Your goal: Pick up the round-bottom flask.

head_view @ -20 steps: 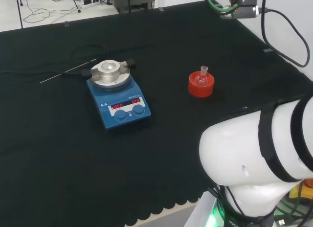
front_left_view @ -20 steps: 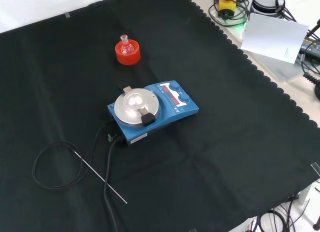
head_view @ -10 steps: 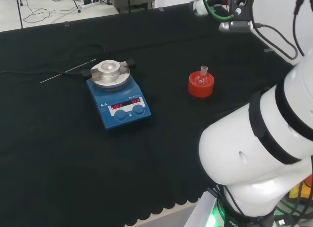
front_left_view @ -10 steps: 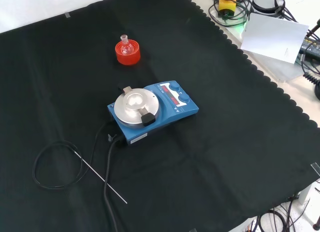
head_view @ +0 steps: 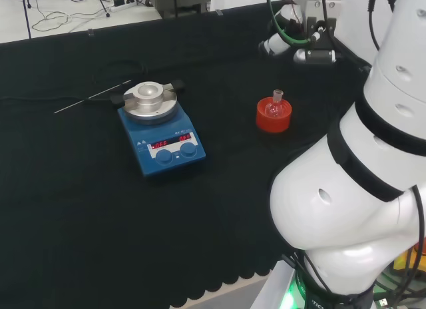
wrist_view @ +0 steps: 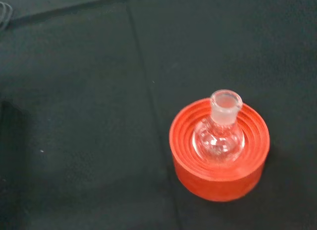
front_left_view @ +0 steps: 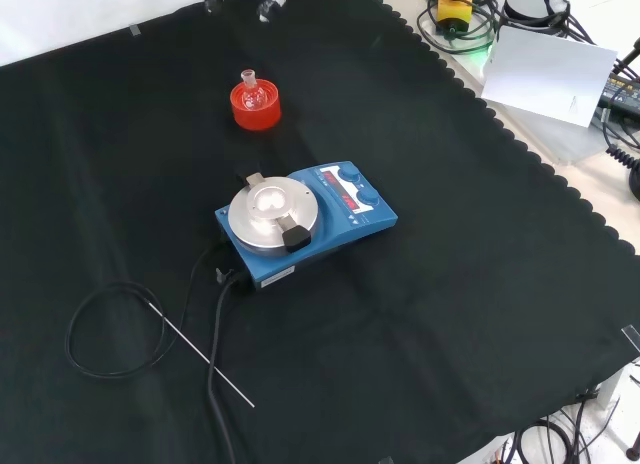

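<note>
The small clear glass round-bottom flask [wrist_view: 219, 133] sits upright in a red ribbed ring stand [wrist_view: 219, 163]. The ring is there so the round bottom cannot roll away. Its open neck points up, so it looks easy to grab. In the head view, a blue box with a round silver top [head_view: 160, 129] stands well apart to its left. The black and white hand [head_view: 293, 44] hangs above and beyond the flask. A second ago it was higher up; it has come closer. I cannot tell if its fingers are curled.
</note>
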You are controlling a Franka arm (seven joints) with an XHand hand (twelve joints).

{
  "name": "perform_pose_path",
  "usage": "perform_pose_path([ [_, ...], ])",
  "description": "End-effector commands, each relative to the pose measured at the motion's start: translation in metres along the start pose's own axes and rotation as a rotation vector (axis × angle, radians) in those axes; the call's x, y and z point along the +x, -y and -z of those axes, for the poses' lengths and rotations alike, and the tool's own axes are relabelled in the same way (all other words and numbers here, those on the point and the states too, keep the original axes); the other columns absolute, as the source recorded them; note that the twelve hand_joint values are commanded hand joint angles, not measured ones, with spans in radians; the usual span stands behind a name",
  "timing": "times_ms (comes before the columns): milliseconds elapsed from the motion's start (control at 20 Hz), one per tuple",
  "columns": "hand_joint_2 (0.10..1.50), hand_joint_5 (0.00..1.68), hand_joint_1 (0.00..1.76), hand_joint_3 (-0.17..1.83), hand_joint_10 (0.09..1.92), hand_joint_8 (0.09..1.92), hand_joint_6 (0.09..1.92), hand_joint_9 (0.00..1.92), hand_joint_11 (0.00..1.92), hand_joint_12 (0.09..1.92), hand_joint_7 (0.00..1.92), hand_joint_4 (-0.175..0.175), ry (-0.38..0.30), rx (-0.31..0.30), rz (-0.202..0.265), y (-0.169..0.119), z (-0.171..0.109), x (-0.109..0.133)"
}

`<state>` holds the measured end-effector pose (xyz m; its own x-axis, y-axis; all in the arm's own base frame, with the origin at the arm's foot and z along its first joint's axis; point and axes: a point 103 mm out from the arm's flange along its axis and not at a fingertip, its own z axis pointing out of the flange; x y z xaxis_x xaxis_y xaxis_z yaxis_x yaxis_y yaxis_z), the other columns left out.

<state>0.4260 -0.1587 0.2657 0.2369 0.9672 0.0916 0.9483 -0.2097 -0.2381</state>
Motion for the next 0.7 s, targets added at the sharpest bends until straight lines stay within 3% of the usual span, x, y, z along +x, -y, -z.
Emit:
perform_pose_path([
  [50, 0.77, 0.52, 0.79, 0.51, 0.69, 0.63, 0.09, 0.38, 0.0, 1.39, 0.2, -0.021, -0.049, -0.021, -0.03, -0.029, -0.026, -0.017],
  [700, 0.65, 0.66, 0.86, 0.6, 0.7, 0.65, 0.11, 0.42, 0.02, 1.42, 0.23, -0.045, -0.112, 0.022, -0.056, -0.034, -0.072, -0.026],
])
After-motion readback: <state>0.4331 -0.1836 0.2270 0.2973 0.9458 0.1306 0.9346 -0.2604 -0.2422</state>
